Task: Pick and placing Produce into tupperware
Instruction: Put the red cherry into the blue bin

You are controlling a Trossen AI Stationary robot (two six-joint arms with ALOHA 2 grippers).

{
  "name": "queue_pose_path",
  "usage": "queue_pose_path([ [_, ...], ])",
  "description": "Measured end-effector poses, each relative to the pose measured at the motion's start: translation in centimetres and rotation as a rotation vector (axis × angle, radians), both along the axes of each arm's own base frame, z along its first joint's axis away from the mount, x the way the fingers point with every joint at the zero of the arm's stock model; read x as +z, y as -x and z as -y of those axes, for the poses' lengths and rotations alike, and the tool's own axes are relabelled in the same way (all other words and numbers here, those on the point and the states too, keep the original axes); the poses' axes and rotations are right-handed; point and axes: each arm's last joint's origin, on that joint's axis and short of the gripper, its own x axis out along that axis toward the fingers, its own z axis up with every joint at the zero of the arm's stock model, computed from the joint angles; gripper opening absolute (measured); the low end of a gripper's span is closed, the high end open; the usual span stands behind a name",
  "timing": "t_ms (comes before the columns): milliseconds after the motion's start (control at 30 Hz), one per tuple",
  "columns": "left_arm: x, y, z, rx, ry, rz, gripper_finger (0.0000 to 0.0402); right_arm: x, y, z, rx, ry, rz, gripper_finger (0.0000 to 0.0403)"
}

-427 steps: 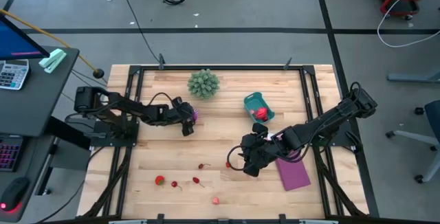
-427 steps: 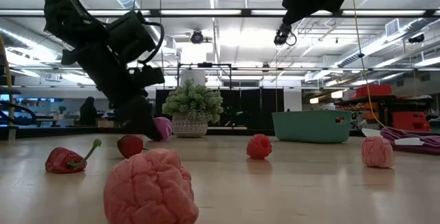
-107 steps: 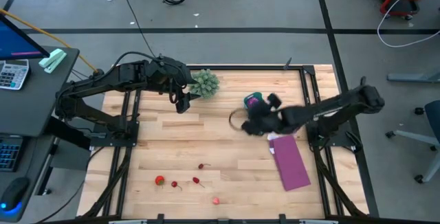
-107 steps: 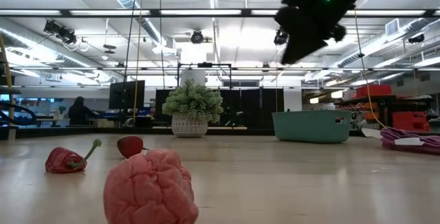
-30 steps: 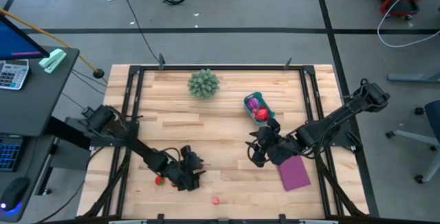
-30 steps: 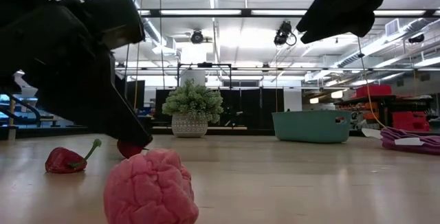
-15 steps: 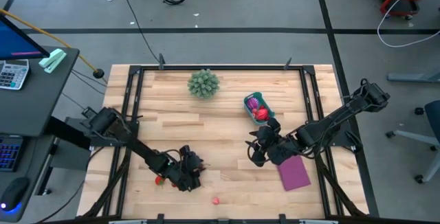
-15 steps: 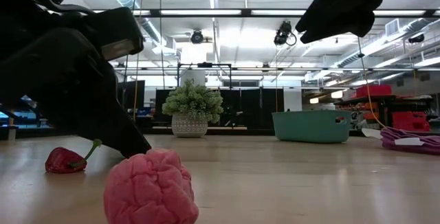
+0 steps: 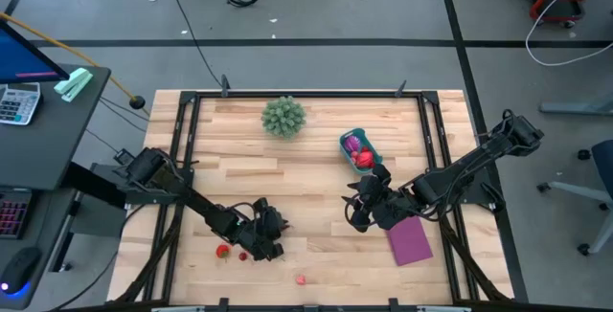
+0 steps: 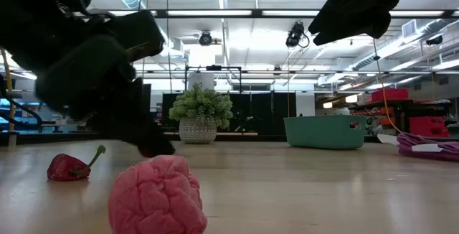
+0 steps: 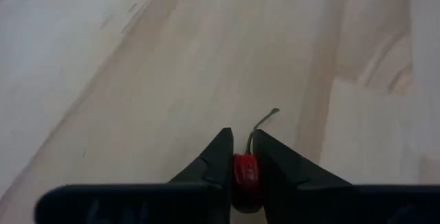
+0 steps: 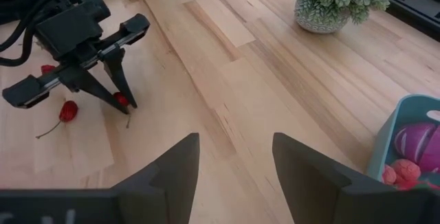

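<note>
My left gripper [image 9: 268, 248] is low at the table's near left, shut on a small red cherry [image 11: 244, 170] whose stem [image 11: 265, 119] sticks out past the fingertips. More produce lies nearby: a second cherry [image 12: 67, 110], a red piece [image 9: 223, 251] and a pink lumpy piece [image 10: 156, 194]. The teal tupperware [image 9: 375, 160] stands at the far right and holds a purple striped ball [image 12: 423, 141] and red-pink pieces [image 12: 399, 172]. My right gripper [image 9: 356, 214] hovers open right of centre, holding nothing. My left gripper pinches the cherry's red body [image 11: 244, 162] between its two fingers, just behind their tips. In the right wrist view the fingers [image 12: 117, 80] slant down onto it from above. The cherry is at table height; whether it still rests on the wood I cannot tell.
A spiky green ball [image 9: 283, 116] in a pot stands at the far middle. A flat purple sheet [image 9: 410, 240] lies under the right arm. A red stemmed piece [image 10: 68, 167] lies at the near left. Bare wood spans the middle between the arms.
My left gripper has moved a long way toward the table's near side at table height and has taken hold of the cherry, which showed free beside its finger in the low view a second ago. My right gripper has shifted a little and turned.
</note>
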Motion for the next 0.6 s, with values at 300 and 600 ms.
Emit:
queue_pose_path([
  [300,1.4,-2.8,-2.6,0.008,-0.042,0.138,0.0054,0.0,0.0,0.1,-0.019,0.021,0.01,0.0194],
  [600,5.1,-8.5,-11.2,0.081,-0.064,0.288,0.004,0.0,0.2,-0.5,0.024,-0.015,-0.003,0.0194],
])
